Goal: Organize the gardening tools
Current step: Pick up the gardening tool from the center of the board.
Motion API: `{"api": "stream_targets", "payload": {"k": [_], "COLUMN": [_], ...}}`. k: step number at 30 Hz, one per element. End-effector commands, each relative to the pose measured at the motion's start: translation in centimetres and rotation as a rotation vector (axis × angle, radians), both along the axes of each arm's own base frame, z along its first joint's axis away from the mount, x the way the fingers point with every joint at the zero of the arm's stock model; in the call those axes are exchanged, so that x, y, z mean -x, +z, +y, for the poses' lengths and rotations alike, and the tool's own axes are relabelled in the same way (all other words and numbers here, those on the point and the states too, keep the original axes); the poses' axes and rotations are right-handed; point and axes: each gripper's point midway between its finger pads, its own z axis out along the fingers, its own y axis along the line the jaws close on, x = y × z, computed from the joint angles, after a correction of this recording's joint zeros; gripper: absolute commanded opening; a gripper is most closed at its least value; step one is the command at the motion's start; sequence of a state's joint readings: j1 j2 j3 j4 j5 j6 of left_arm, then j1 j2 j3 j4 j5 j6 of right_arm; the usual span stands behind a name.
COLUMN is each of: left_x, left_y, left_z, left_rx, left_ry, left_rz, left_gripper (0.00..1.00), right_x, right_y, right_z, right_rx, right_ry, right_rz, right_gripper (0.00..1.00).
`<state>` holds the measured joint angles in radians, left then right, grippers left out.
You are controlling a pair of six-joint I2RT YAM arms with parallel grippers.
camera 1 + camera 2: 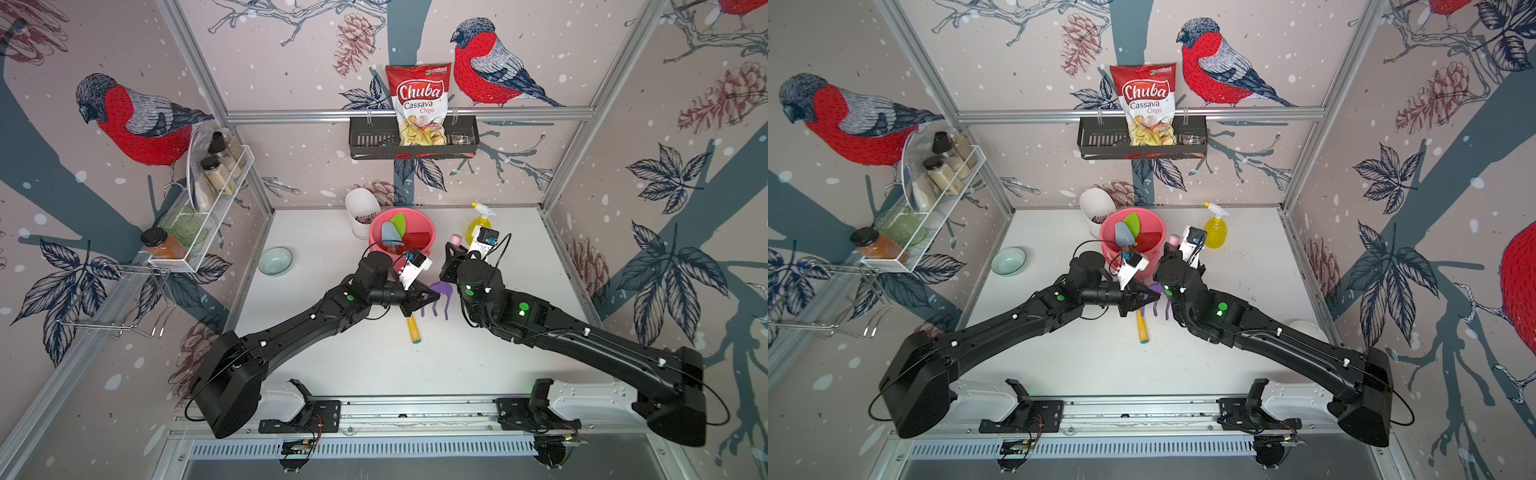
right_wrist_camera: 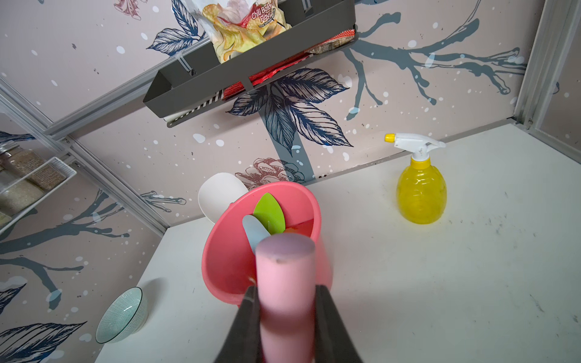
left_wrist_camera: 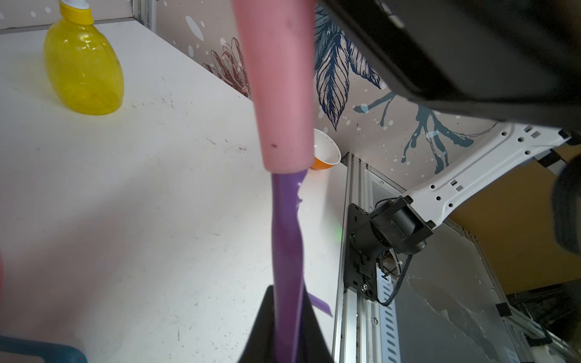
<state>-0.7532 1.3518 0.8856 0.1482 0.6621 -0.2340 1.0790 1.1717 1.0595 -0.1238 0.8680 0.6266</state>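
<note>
**Two-arm hold on the purple rake (image 1: 439,289), above the middle of the tabletop (image 1: 332,353).** The right gripper (image 2: 286,298) has its jaws closed partway on the rake's pink handle (image 2: 284,267), whose end points far, toward the pink bucket (image 2: 220,257). The left gripper (image 3: 287,301) has its jaws pinched tight on the thin purple neck, with the tines hanging toward the near side. This double grip probably serves a handover or regrasp, so the rake can join the light-blue trowel (image 2: 254,232), green spade (image 2: 270,213) and red shovel (image 1: 415,239) standing in the bucket. Both arms reach in from the near corners and meet at centre. The left forearm runs rightward with its wrist rolled sideways, and the right wrist bends toward the far wall. A yellow-handled tool (image 1: 413,330) lies on the tabletop just near of the rake, its head hidden. The yellow spray bottle (image 2: 421,195) stands far right, apart.
</note>
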Motion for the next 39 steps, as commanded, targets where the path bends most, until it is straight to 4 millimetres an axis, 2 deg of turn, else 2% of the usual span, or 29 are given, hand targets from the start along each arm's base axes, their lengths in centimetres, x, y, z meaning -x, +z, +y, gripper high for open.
{"api": "stream_targets", "payload": {"k": [1,4,8,9,11,12,13,15,21,28,33,39], "left_x": [0.4,0.3,-0.1,-0.2,-0.6,-0.6,-0.9,-1.2,-0.8,-0.3,0.1,0.8], "left_y": [1.4,1.4,0.7,0.4,-0.7,-1.9,-1.7,-2.8,-5.2,-6.0,-5.6,-5.7], "left_z": [-0.6,-0.5,-0.1,0.1,0.6,1.1,1.2,1.8,2.8,3.5,3.7,3.9], "left_rx": [0.037,0.029,-0.043,-0.070,-0.143,-0.193,-0.222,-0.293,-0.438,-0.527,-0.534,-0.540], "left_ry": [-0.042,-0.036,-0.014,-0.006,0.016,0.027,0.035,0.047,0.010,-0.039,-0.056,-0.086], "left_rz": [-0.055,-0.051,-0.049,-0.051,-0.044,-0.031,-0.038,-0.025,0.017,0.031,0.036,0.048], "left_gripper": [0.00,0.00,0.00,0.00,0.00,0.00,0.00,0.00,0.00,0.00,0.00,0.00], "right_x": [0.0,0.1,0.4,0.6,1.0,1.3,1.6,2.4,5.1,6.0,7.1,7.5], "right_y": [1.0,0.6,-0.3,-0.5,-0.8,-0.8,-0.8,-0.3,1.3,-1.5,-2.5,-5.0], "right_z": [-0.1,-0.1,-0.6,-1.0,-2.3,-2.9,-3.5,-4.5,-5.8,-6.8,-6.5,-5.2], "right_rx": [-0.050,-0.052,-0.038,-0.034,-0.021,-0.013,-0.003,0.021,0.230,0.604,0.881,1.268], "right_ry": [-0.011,-0.002,0.005,0.003,-0.006,0.000,0.014,0.044,0.222,0.274,0.277,0.289], "right_rz": [-0.032,-0.027,-0.010,-0.007,0.002,0.006,0.006,-0.004,-0.041,0.040,-0.077,-0.197], "right_gripper": [0.00,0.00,0.55,0.64,0.80,0.87,0.92,0.99,1.00,1.00,1.00,1.00]}}
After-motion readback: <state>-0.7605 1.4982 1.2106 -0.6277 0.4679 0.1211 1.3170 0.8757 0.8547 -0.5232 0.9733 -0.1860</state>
